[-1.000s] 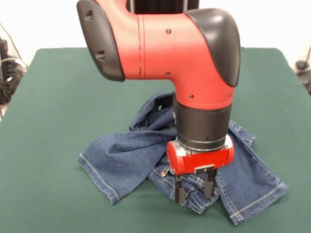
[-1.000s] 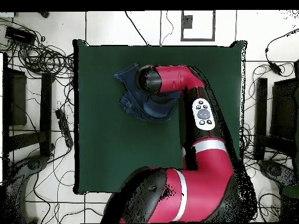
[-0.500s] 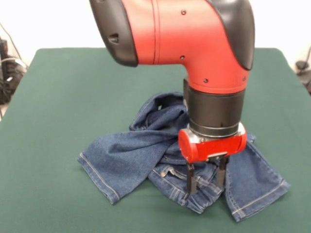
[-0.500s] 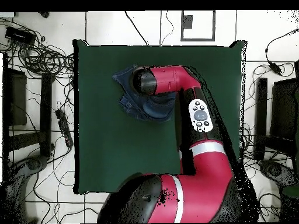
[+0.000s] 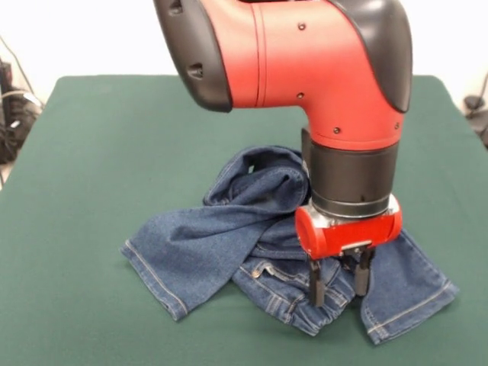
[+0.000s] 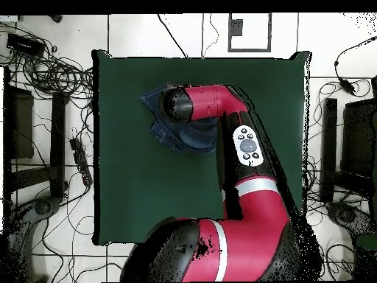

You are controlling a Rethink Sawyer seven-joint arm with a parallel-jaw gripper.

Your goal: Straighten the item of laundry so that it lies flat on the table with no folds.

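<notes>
The jeans [image 5: 252,244] are seen on the green counter [image 5: 99,137], toward the front edge in the front view, and they are far from flat. One leg is spread to the left with its hem showing, the other leg reaches to the right, and between them the waistband part is bunched and folded over itself. A raised hump of denim is also seen behind the arm. In the overhead view only part of the cloth [image 6: 158,121] is shown, because the arm covers the rest.

The end effector [image 5: 340,284] is held low over the crumpled middle, with its two fingers spread apart and their tips at the cloth. Nothing is seen to be gripped between them, so it is judged released.

The task is judged to be at an early stage. No part is fully smoothed, and the folded waistband and both legs remain to be pulled out.
</notes>
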